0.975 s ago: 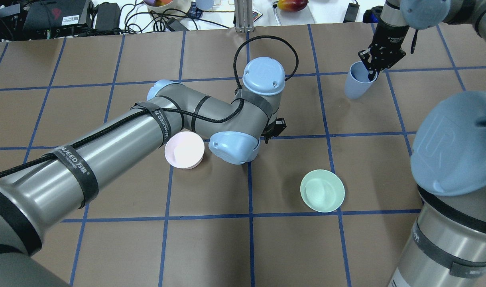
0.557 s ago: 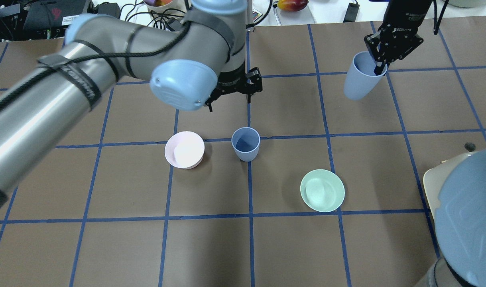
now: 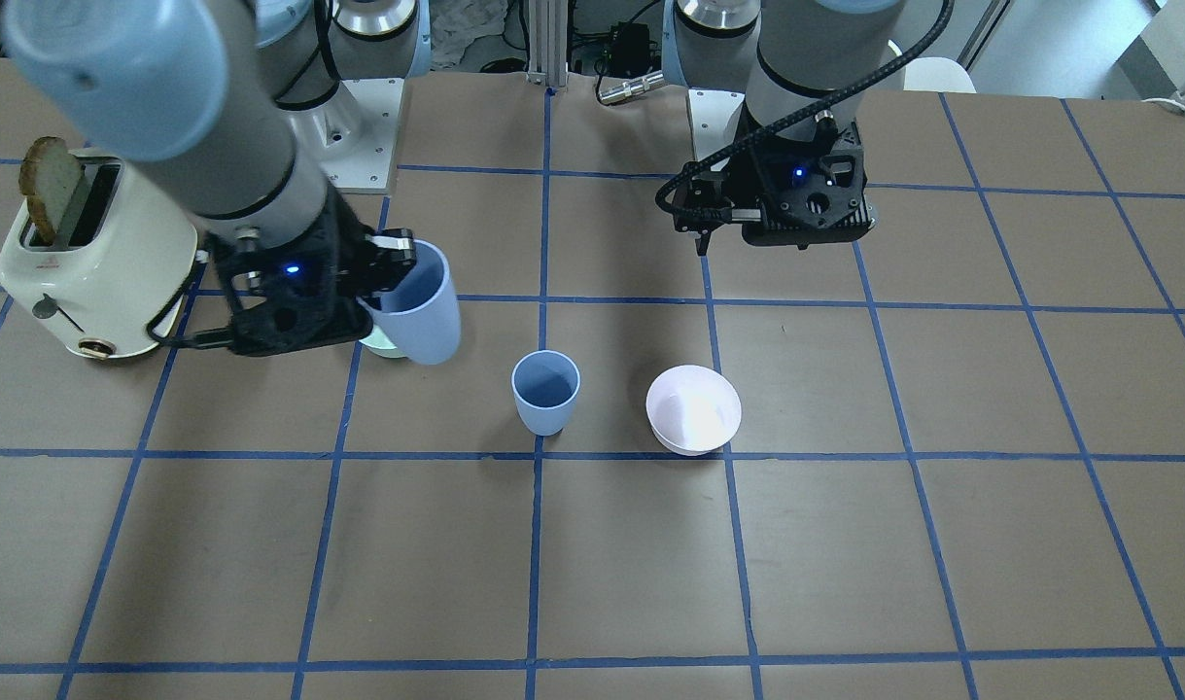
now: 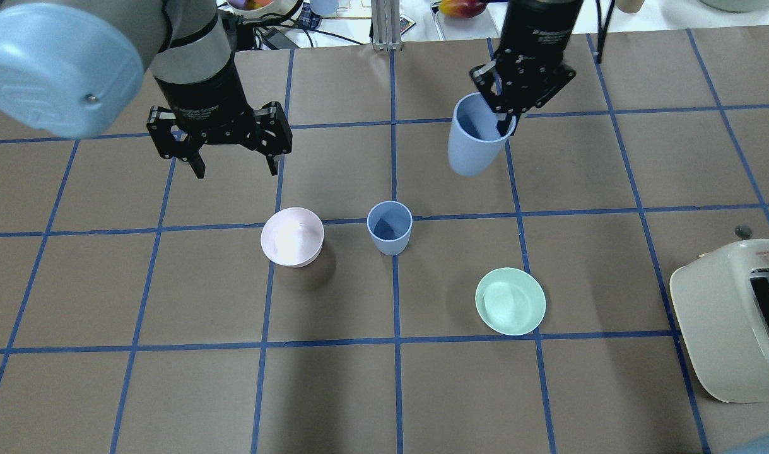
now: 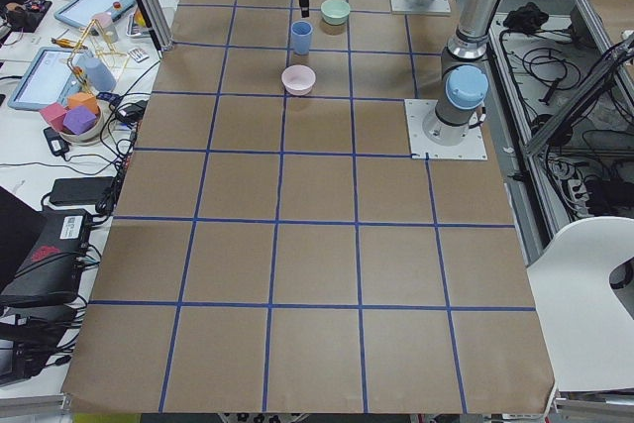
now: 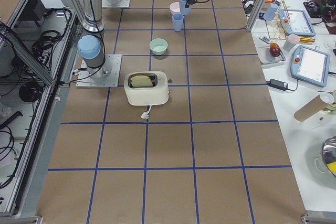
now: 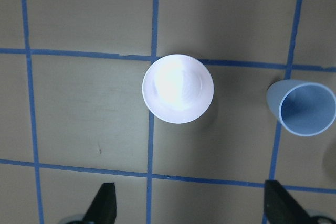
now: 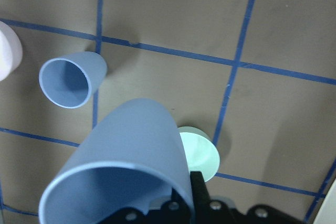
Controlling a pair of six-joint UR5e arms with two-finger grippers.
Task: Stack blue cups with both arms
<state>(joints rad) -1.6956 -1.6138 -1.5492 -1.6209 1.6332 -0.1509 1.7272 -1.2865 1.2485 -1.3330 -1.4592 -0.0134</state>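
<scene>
R gripper (image 4: 501, 121) is clamped on the wall of the held cup (image 4: 471, 151), one finger inside the rim, one outside, and the cup hangs in the air, mouth up, base down, looking a touch tipped off vertical. Table cup (image 4: 390, 228) stands upright on the table, mouth open to the ceiling, on the centre grid line between pink bowl (image 4: 292, 237) and green bowl (image 4: 510, 301), touching neither. Key relation: from the held cup, the table cup lies lower, toward the robot's base and over to the robot's left, so the carry prob. needs a diagonal slide, then a straight drop w/ both long axes lined up vertical. L gripper (image 4: 236, 169) is spread wide, nothing in it, hovering on the far side of the pink bowl; the wrist cam shows the bowl nearly under it and the table cup off to one side. R arm has the load, so the nesting looks like its job; any tilt could catch the rim.
</scene>
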